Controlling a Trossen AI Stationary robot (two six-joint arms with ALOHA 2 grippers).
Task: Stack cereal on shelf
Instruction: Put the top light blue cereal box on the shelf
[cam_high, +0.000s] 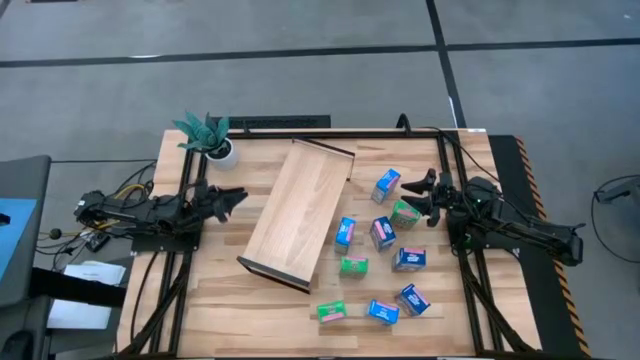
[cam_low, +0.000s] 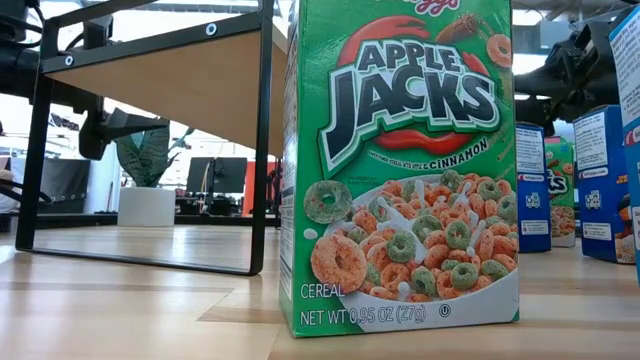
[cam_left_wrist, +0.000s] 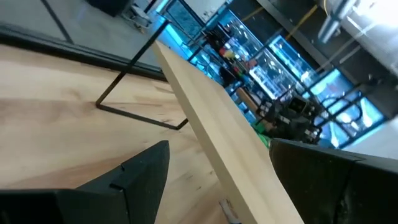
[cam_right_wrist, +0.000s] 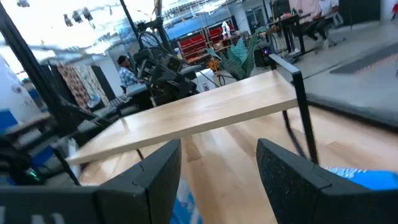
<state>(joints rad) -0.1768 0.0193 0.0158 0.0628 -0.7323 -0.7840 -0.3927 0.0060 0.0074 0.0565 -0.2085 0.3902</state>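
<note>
Nine small blue and green cardboard cereal cartons (cam_high: 382, 232) lie scattered on the slatted table between the long light-wood shelf (cam_high: 297, 212) and the right gripper (cam_high: 422, 194), the nearest green one just beside its parted fingers. They look light, stiff and crushable, best pinched across the narrow sides. The left gripper (cam_high: 228, 199), also parted, waits beside the shelf.

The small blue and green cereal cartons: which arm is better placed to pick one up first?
Probably the right. Its open right claw hovers beside the small blue and green cereal cartons, nearly above a green one. The open left claw waits across the long light-wood shelf board, far from every carton.
</note>
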